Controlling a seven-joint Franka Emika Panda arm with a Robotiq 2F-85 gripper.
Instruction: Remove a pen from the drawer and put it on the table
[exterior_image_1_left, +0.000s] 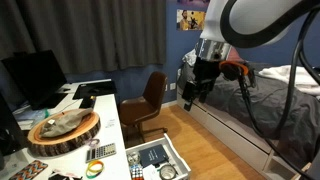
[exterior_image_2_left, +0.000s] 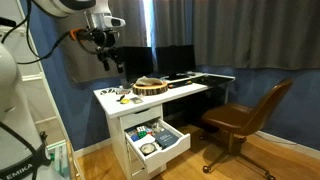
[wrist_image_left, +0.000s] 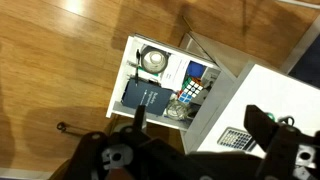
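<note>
The drawer (wrist_image_left: 118, 80) stands pulled open under the white table (wrist_image_left: 285, 95). It holds a dark blue book (wrist_image_left: 145, 97), a colour cube (wrist_image_left: 193, 92) and a round white object (wrist_image_left: 152, 60). I can make out a pen in it. The drawer shows in both exterior views (exterior_image_1_left: 180, 158) (exterior_image_2_left: 170, 150), below the table (exterior_image_1_left: 108, 112) (exterior_image_2_left: 185, 88). My gripper (wrist_image_left: 200, 130) is open and empty. It hangs high in the air above the table's end and the drawer (exterior_image_1_left: 193, 92) (exterior_image_2_left: 108, 62).
A round bark-edged wooden slab (exterior_image_1_left: 62, 130) (exterior_image_2_left: 152, 86), a calculator (wrist_image_left: 235, 138) and small items lie on the table. A monitor (exterior_image_1_left: 35, 78) stands at its far end. A brown swivel chair (exterior_image_1_left: 150, 100) (exterior_image_2_left: 245, 120) is on the wooden floor, and a bed (exterior_image_1_left: 270, 100) is beside it.
</note>
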